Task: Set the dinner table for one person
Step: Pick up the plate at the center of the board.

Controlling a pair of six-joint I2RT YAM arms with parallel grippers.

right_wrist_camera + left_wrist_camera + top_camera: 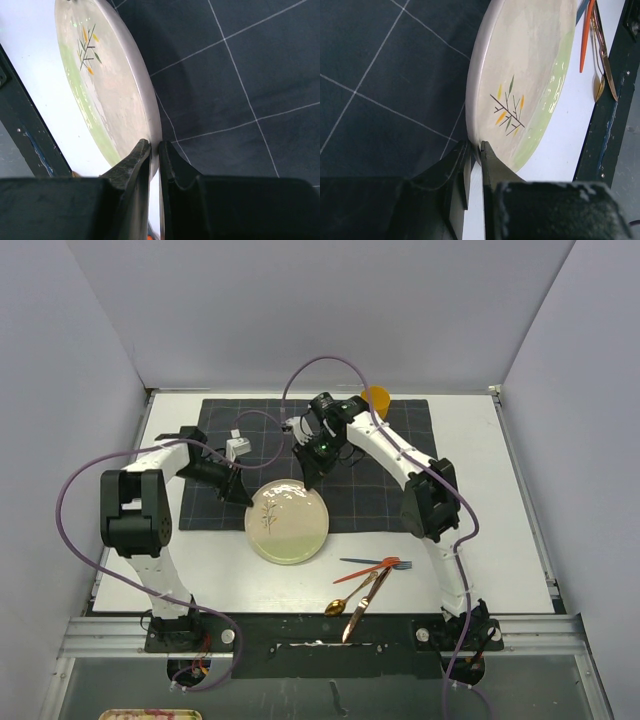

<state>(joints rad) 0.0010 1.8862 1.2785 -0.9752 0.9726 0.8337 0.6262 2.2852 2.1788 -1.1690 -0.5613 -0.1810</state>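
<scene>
The table [480,500] is white and fills most of the top view, a metal rail [550,625] running along its near edge; a dark cloth [380,440] with a thin light grid lies across its far half.

A cream plate [288,522] with a green band and a small sprig pattern sits at the middle, its far part over the cloth's near edge and its near part over bare table; whether it rests flat or is raised a little, I cannot tell.

The left gripper [243,498] is clenched on the plate's far-left rim. In the left wrist view the gripper [475,146] has the rim pinched between two dark fingers; the plate [530,75] runs away from it, with cloth [380,75] on one side and white table [565,145] on the other.

The right gripper [308,480] grasps the far-right rim. In the right wrist view the gripper [154,144] is closed to a thin slit with the plate's [110,85] edge in it; cloth [240,100] lies on one side and table [35,75] on the other.

Near the rail, right of the plate, cutlery lies in a loose crossed heap: a blue fork [392,564], an orange piece [365,571], a gold spoon [335,608] and a coppery knife [354,624]; part of the heap shows in the left wrist view, the orange piece [586,35] among it.

An orange round thing [377,397] sits at the cloth's far edge, partly behind the right arm.
</scene>
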